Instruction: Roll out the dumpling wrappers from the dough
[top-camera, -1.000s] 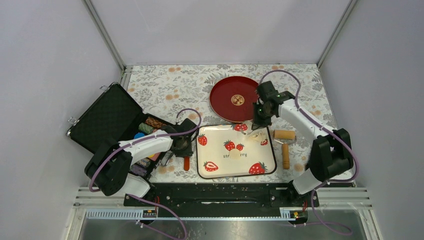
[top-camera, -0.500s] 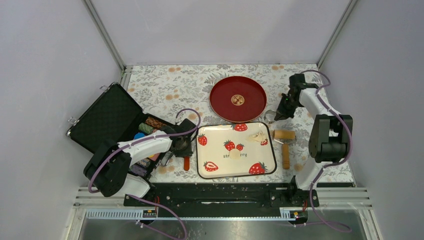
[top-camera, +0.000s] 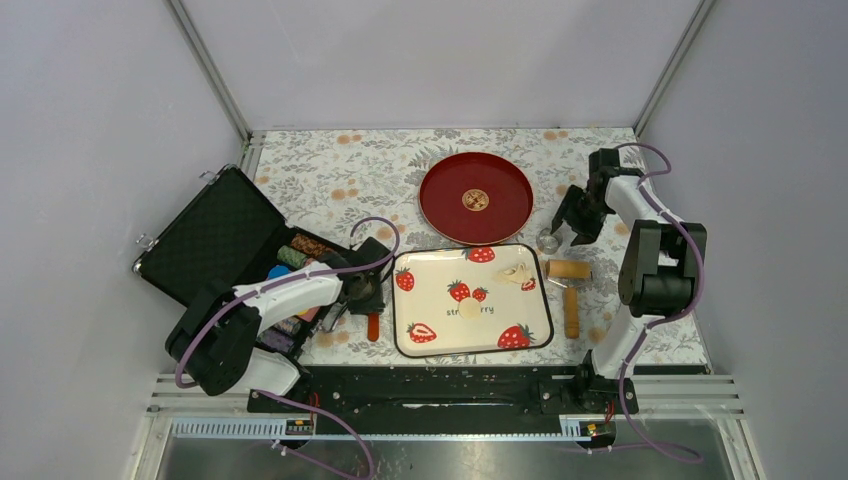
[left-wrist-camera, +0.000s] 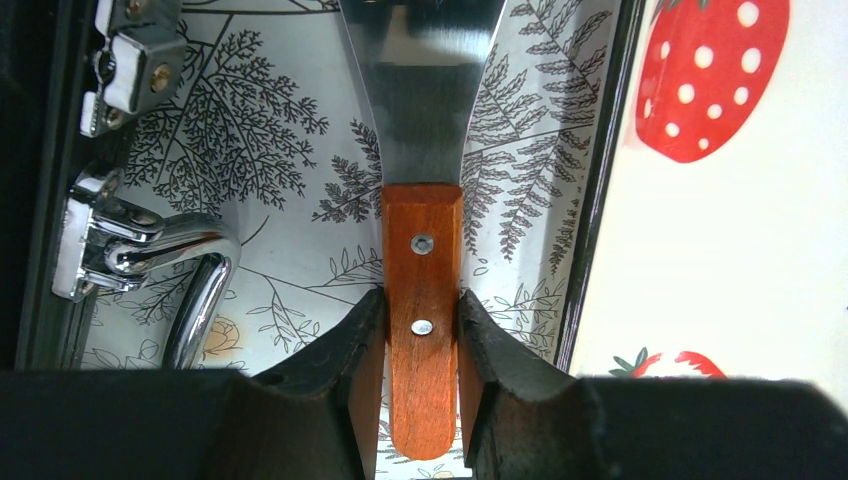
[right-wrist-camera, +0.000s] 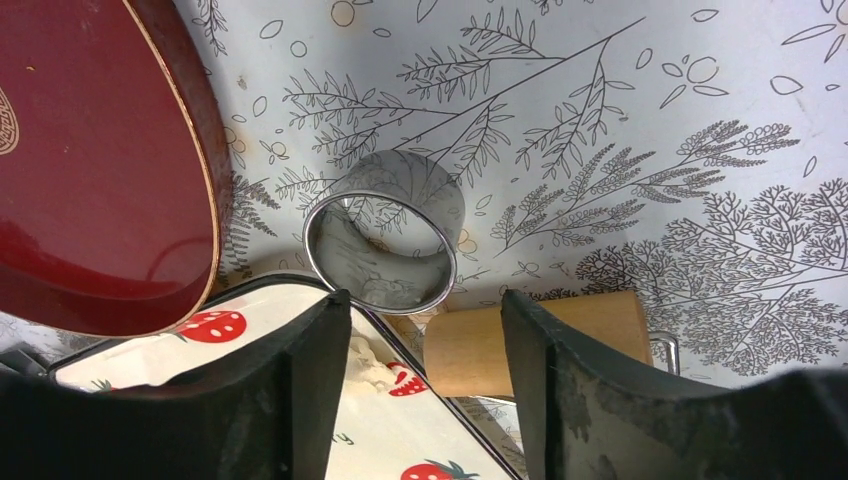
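Note:
One round dumpling wrapper (top-camera: 469, 308) lies in the middle of the strawberry tray (top-camera: 430, 345). A ragged scrap of dough (top-camera: 517, 273) (right-wrist-camera: 372, 368) sits near the tray's far right corner. The metal ring cutter (top-camera: 548, 241) (right-wrist-camera: 385, 240) stands on the tablecloth just beyond that corner. My right gripper (top-camera: 577, 222) (right-wrist-camera: 420, 312) hangs open above and behind the ring, with nothing between its fingers. Left of the tray, my left gripper (top-camera: 366, 298) (left-wrist-camera: 422, 345) is shut on the orange wooden handle of a spatula (top-camera: 373, 326) (left-wrist-camera: 423, 290), whose steel blade (left-wrist-camera: 420, 80) lies flat on the cloth.
The wooden roller (top-camera: 570, 270) (right-wrist-camera: 540, 345) lies right of the tray, beside the ring. A red plate (top-camera: 440, 210) (right-wrist-camera: 90, 170) sits behind the tray. An open black case (top-camera: 215, 235) with small tools stands at the left, its chrome latch (left-wrist-camera: 150, 250) close to the spatula.
The right gripper left the dough scrap on the tray, carried the ring cutter to the right, set it on the cloth and opened. The left arm stayed still.

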